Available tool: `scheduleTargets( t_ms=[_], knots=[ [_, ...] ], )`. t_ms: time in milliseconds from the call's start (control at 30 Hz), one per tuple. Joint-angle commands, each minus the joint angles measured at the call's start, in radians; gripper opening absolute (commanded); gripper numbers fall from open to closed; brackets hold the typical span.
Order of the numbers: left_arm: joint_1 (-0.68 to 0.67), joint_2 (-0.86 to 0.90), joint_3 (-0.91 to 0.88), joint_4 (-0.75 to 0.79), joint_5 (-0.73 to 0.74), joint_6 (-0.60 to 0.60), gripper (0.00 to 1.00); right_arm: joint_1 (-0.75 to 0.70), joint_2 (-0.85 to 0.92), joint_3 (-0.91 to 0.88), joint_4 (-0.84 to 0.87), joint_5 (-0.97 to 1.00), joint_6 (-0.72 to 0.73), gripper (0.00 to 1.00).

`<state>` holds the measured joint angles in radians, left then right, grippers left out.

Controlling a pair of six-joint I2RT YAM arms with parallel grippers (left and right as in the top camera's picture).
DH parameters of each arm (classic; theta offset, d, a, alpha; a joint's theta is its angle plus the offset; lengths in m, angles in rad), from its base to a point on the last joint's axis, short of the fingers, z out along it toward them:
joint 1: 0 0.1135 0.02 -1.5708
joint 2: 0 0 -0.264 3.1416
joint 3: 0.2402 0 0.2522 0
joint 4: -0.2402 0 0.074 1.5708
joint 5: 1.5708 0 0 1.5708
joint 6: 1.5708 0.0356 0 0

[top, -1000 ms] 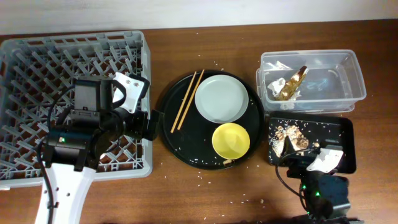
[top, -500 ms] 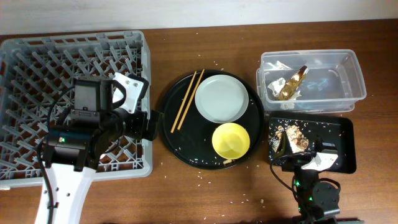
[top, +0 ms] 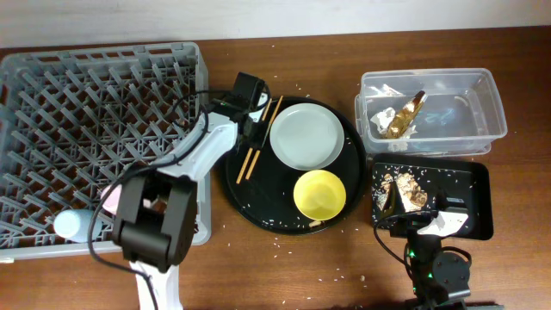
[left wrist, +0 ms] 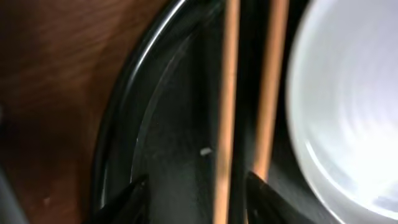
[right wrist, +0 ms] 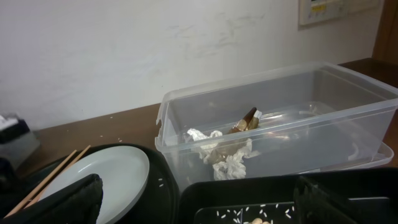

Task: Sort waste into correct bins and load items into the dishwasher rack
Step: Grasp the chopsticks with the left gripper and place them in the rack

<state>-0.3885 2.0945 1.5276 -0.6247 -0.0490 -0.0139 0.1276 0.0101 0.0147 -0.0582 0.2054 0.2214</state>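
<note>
Two wooden chopsticks [top: 258,138] [left wrist: 227,112] lie on the left side of the round black tray [top: 258,202]. My left gripper [top: 255,127] [left wrist: 196,196] hovers low over them, its jaws still apart. One stick runs between the fingertips and the other lies at the right fingertip [left wrist: 261,196]. The grey plate [top: 306,136] and yellow bowl [top: 319,194] sit on the same tray. The rack [top: 52,95] holds a blue cup [top: 73,226] and a pink cup [top: 110,200]. My right gripper [top: 428,215] [right wrist: 199,202] stands open and empty above the black rectangular tray [top: 469,176].
The clear tub [top: 482,95] [right wrist: 348,93] holds the white tissue [right wrist: 227,158] and gold foil wrapper [top: 405,112]. Food scraps [top: 405,189] lie in the black rectangular tray. White crumbs are scattered over the wooden table [top: 284,267].
My left arm has swung from over the rack to the chopsticks on the round tray, and its jaws have narrowed. Two cups now show in the rack. The right gripper shifted slightly.
</note>
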Motion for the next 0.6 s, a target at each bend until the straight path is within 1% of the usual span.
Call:
scheduleTargets(
  t_ms=[0, 67, 100, 133, 167, 200, 267, 333, 367, 400, 500, 533, 567],
  knots=[
    [0.008, 0.071, 0.010, 0.006, 0.035, -0.001, 0.45, -0.004, -0.006, -0.009, -0.001, 0.009, -0.005, 0.98],
    [0.008, 0.099, 0.010, 0.006, 0.087, 0.000, 0.37, -0.004, -0.006, -0.009, -0.001, 0.009, -0.005, 0.98],
    [0.008, 0.099, 0.010, 0.006, 0.092, -0.001, 0.29, -0.004, -0.006, -0.009, -0.001, 0.009, -0.005, 0.98],
    [0.007, 0.099, 0.010, 0.005, 0.090, 0.000, 0.09, -0.004, -0.006, -0.009, -0.001, 0.009, -0.005, 0.98],
    [0.009, 0.098, 0.012, -0.003, 0.087, -0.001, 0.00, -0.004, -0.006, -0.009, -0.001, 0.009, -0.005, 0.98],
    [0.016, 0.094, 0.034, -0.034, 0.087, -0.002, 0.00, -0.004, -0.006, -0.009, -0.001, 0.009, -0.005, 0.98],
    [0.048, 0.070, 0.161, -0.182, 0.088, -0.055, 0.00, -0.004, -0.006, -0.009, -0.001, 0.009, -0.005, 0.98],
    [0.125, 0.003, 0.356, -0.429, 0.096, -0.087, 0.00, -0.004, -0.006, -0.009, -0.001, 0.009, -0.005, 0.98],
    [0.173, -0.029, 0.381, -0.490, 0.094, -0.122, 0.00, -0.004, -0.006, -0.009, -0.001, 0.009, -0.005, 0.98],
    [0.215, -0.037, 0.381, -0.515, 0.094, -0.144, 0.00, -0.004, -0.006, -0.009, -0.001, 0.009, -0.005, 0.98],
    [0.323, -0.036, 0.369, -0.528, 0.093, -0.140, 0.00, -0.004, -0.006, -0.009, -0.001, 0.009, -0.005, 0.98],
    [0.332, -0.035, 0.369, -0.528, 0.094, -0.095, 0.00, -0.004, -0.006, -0.009, -0.001, 0.009, -0.005, 0.98],
    [0.330, -0.032, 0.367, -0.534, 0.093, -0.025, 0.08, -0.004, -0.006, -0.009, -0.001, 0.009, -0.005, 0.99]
  ],
)
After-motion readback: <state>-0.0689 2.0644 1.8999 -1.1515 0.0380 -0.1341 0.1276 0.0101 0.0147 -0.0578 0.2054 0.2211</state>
